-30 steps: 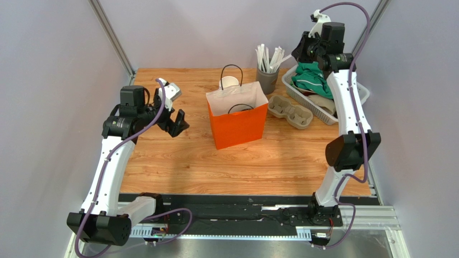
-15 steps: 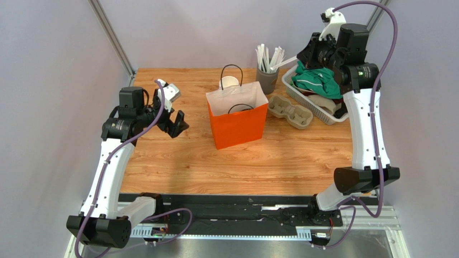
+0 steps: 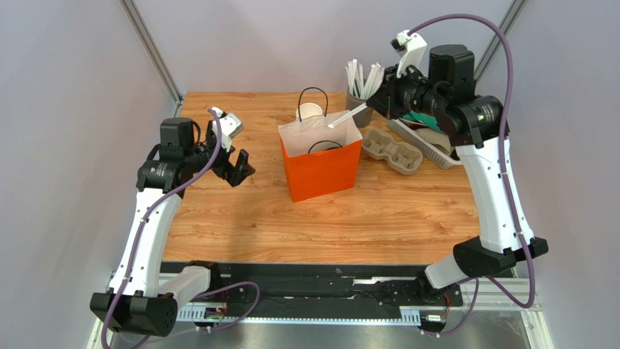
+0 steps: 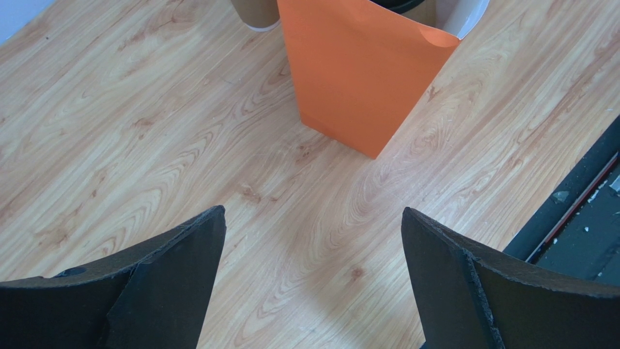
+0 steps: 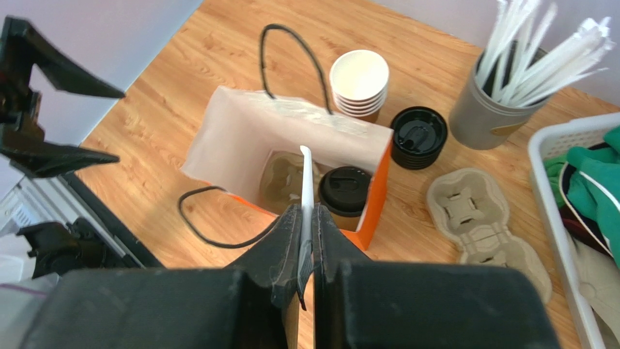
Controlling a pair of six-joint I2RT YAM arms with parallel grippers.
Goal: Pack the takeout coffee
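Orange bag (image 3: 320,163): coffee (image 5: 345,190) inside.
Right end effector (image 5: 306,214): clamped on straw (image 5: 306,178), over bag to drop.
Left end effector (image 4: 313,218): apart, idle.

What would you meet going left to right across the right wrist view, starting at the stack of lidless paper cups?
stack of paper cups → stack of black lids → grey holder of straws → white basket
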